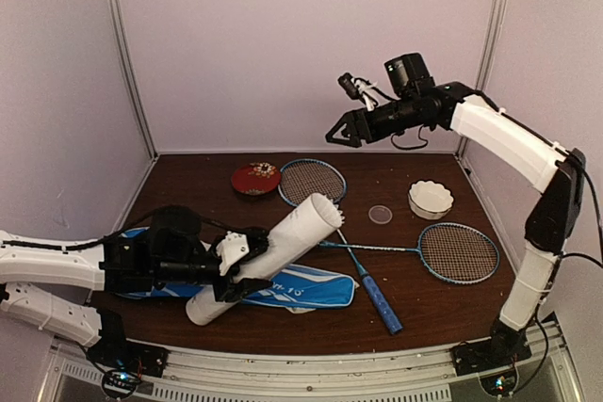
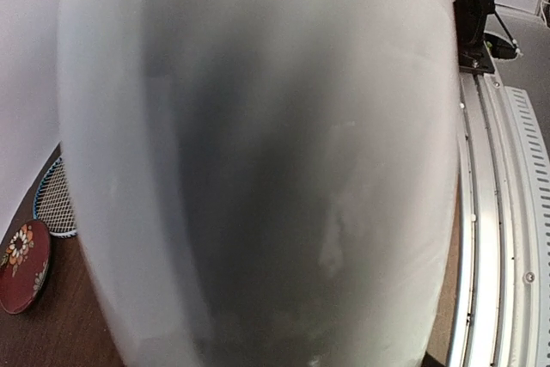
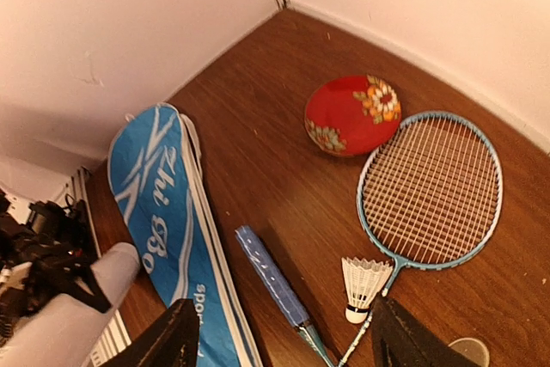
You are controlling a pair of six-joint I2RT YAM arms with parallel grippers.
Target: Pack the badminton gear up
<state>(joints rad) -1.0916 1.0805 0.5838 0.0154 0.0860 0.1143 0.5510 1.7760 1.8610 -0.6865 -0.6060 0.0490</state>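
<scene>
My left gripper is shut on the long white tube, which it holds tilted above the blue racket bag. The tube fills the left wrist view and hides the fingers there. A scalloped white edge shows at its raised mouth. One racket lies with its blue handle near the front. The other racket lies to the right. My right gripper is open and empty, high at the back. Its wrist view shows a shuttlecock by a racket's throat, a blue handle and the bag.
A red round dish sits at the back by the racket head. A white scalloped bowl stands at the back right, with a small clear disc to its left. Walls close three sides. A metal rail runs along the front.
</scene>
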